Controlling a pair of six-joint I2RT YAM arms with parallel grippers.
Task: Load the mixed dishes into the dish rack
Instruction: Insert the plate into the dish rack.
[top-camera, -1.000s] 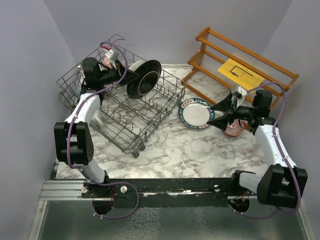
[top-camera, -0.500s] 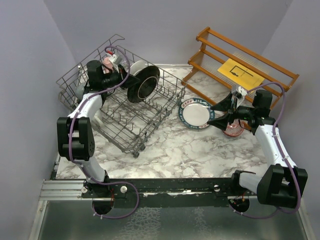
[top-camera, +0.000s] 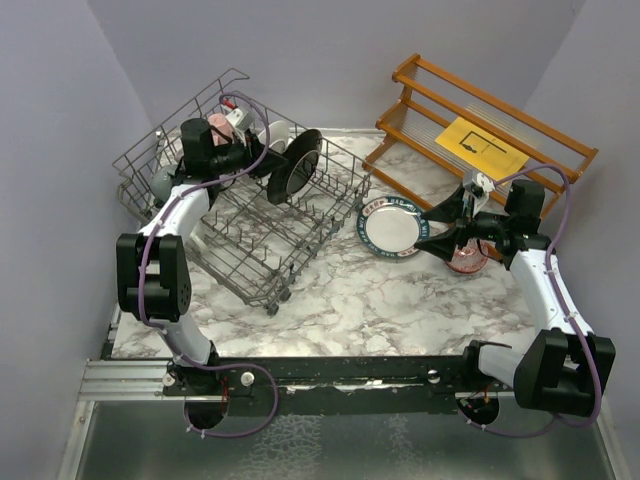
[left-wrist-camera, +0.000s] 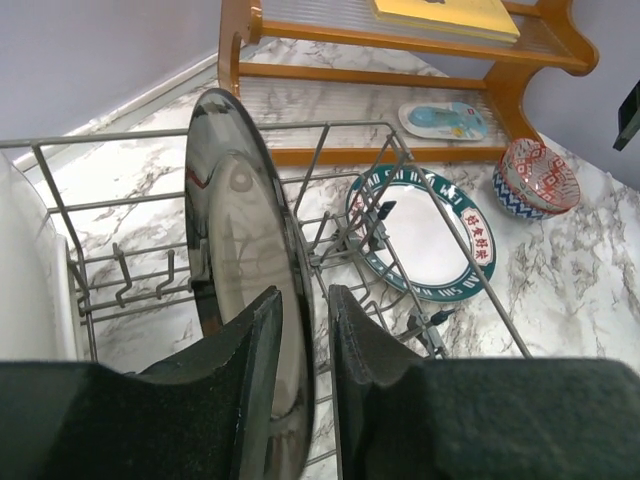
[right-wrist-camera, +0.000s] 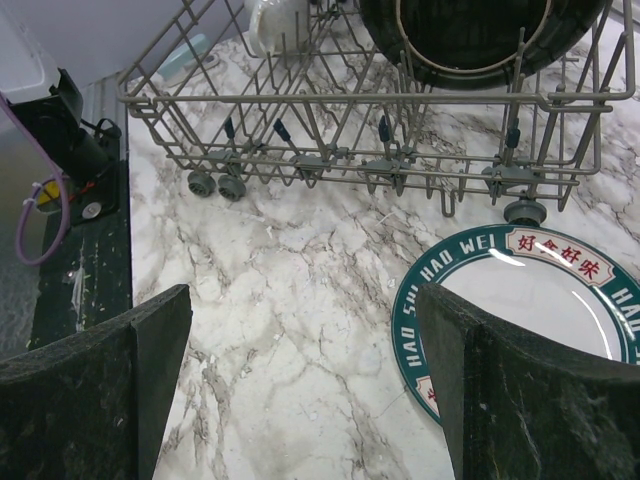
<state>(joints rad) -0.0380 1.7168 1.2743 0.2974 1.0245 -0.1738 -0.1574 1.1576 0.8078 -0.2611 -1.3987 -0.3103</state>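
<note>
A glossy, grey-veined marble tabletop (top-camera: 380, 300) is enclosed by plain matte lilac walls (top-camera: 330, 40). At ten o'clock the grey wire dish rack (top-camera: 250, 240) is set, and a shiny round black plate (top-camera: 293, 165) is stood on edge among its tines. The plate's rim is straddled by the left gripper (left-wrist-camera: 305, 300), whose jaws are narrowly parted. At three o'clock, beside a flat teal-rimmed plate (top-camera: 392, 228), the right gripper (right-wrist-camera: 300, 300) is held wide open and empty.

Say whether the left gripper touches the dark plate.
Cannot tell. Left wrist view: the dark plate stands between the narrowly parted fingers of the left gripper; neither contact nor gap shows plainly.
</note>
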